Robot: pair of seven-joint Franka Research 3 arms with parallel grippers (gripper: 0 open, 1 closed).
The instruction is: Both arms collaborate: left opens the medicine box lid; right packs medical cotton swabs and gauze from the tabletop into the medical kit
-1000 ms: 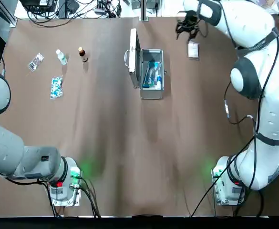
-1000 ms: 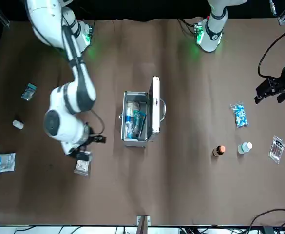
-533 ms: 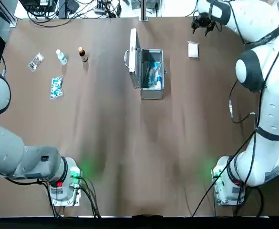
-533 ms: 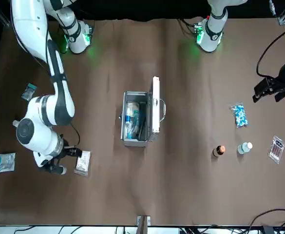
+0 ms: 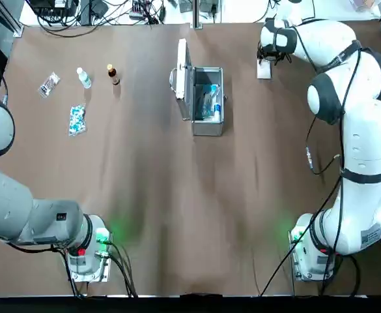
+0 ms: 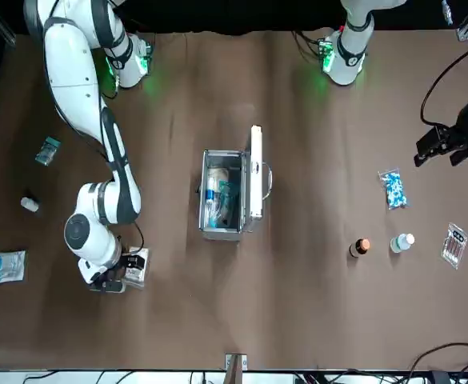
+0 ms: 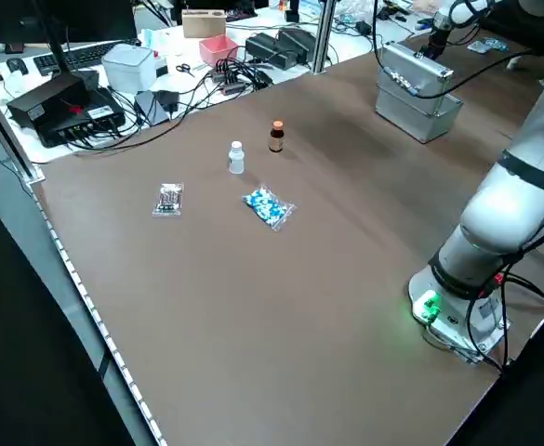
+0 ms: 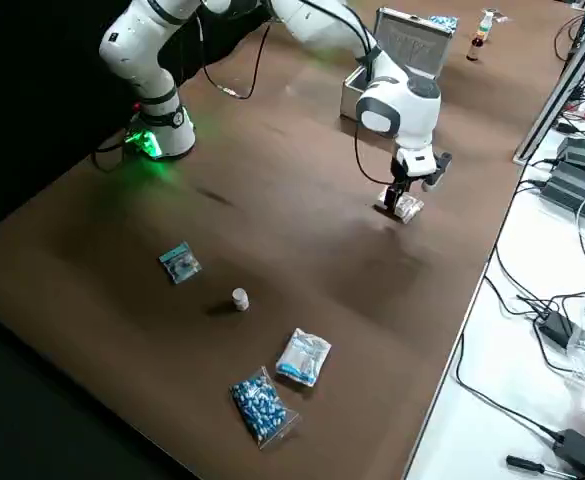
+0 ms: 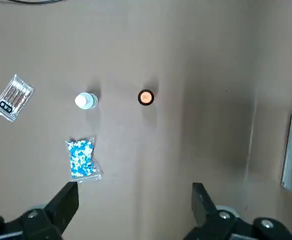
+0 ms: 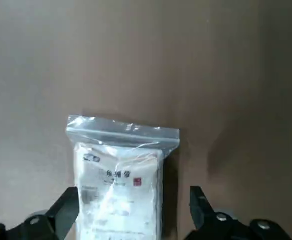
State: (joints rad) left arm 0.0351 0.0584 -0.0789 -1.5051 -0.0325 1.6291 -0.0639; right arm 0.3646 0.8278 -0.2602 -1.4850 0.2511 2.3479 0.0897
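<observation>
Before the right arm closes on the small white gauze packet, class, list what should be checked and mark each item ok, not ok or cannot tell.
1. Lid of the silver aluminium medical kit stands open: ok.
2. Blue-and-white cotton swab packet already in the kit: ok.
3. Small white gauze packet lies flat on the brown tabletop, apart from other items: ok.
4. Right gripper open, fingers either side of the packet: ok.
5. Fingers low enough to grasp: cannot tell.
6. Left gripper open, away from the kit: ok.
</observation>
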